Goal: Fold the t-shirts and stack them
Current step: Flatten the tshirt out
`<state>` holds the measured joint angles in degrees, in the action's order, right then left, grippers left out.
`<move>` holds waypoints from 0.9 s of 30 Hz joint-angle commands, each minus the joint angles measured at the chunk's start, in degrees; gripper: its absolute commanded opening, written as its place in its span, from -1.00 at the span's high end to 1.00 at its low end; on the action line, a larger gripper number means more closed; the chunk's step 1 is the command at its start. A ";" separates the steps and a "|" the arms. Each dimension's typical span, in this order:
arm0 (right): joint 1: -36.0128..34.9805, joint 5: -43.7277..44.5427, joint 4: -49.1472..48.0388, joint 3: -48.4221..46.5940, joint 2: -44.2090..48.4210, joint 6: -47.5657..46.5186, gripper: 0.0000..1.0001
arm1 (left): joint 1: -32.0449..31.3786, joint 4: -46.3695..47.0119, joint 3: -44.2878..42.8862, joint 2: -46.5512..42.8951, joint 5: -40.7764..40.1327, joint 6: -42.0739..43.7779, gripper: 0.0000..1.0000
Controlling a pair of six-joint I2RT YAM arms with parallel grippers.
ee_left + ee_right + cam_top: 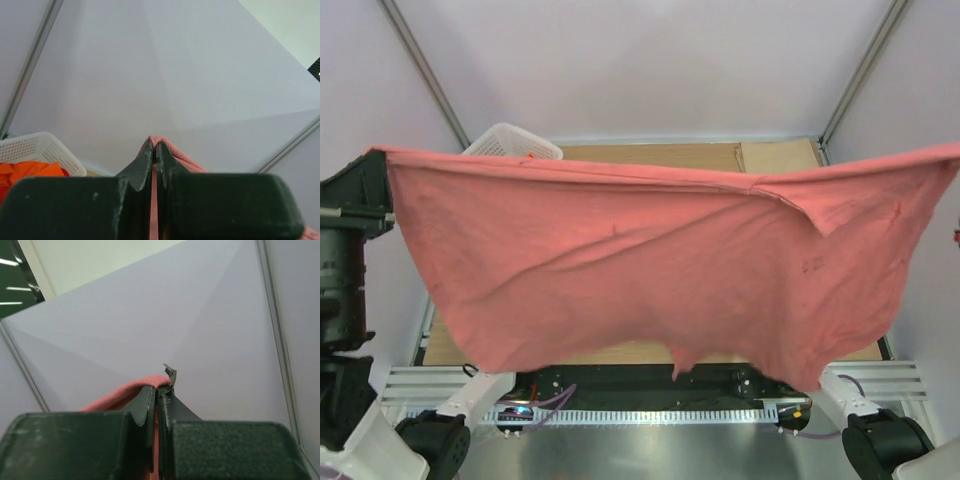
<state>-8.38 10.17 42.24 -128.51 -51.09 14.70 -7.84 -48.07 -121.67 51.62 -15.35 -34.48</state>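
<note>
A salmon-pink t-shirt (pixel 640 260) hangs spread wide in the air, filling most of the top view, its lower hem ragged and drooping. My left gripper (pixel 376 153) is shut on its upper left corner; in the left wrist view the gripper (pixel 154 145) pinches pink cloth (pixel 176 154) between its tips. My right gripper (pixel 159 389) is shut on the opposite upper corner, with pink fabric (pixel 122 391) trailing off to the left. In the top view the right gripper lies past the right edge. An orange t-shirt (pixel 30 172) lies in the basket.
A white lattice basket (pixel 510 142) stands at the back left of the wooden table (pixel 660 155); the left wrist view also shows the basket (pixel 35 147). The hanging shirt hides most of the table. Frame posts rise at both back corners.
</note>
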 commanded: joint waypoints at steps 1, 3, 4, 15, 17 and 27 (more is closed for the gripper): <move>-0.41 3.71 -0.22 4.13 -6.91 -1.08 0.97 | 0.54 -3.61 -0.86 7.43 -2.49 0.46 1.00; -0.32 3.63 -2.24 8.24 -7.70 -0.73 0.97 | 0.54 -3.08 1.07 8.58 -2.57 1.17 0.99; -0.32 3.45 -3.29 10.27 -7.97 -0.29 0.97 | 0.54 -2.56 3.95 9.29 -2.75 1.34 0.99; -0.32 4.59 -24.38 47.79 -11.04 1.47 0.97 | 0.54 15.63 43.48 13.33 -2.66 3.80 1.00; -0.23 4.85 -28.34 51.93 -14.62 1.21 0.97 | 0.54 18.70 46.86 18.23 -3.45 4.07 0.99; 1.70 0.73 -34.50 47.49 -38.79 0.60 0.97 | 2.73 22.67 40.82 44.68 -4.07 7.67 1.00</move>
<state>-7.29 11.70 14.55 -75.72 -85.32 15.35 -6.83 -31.00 -75.96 92.49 -16.99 -28.53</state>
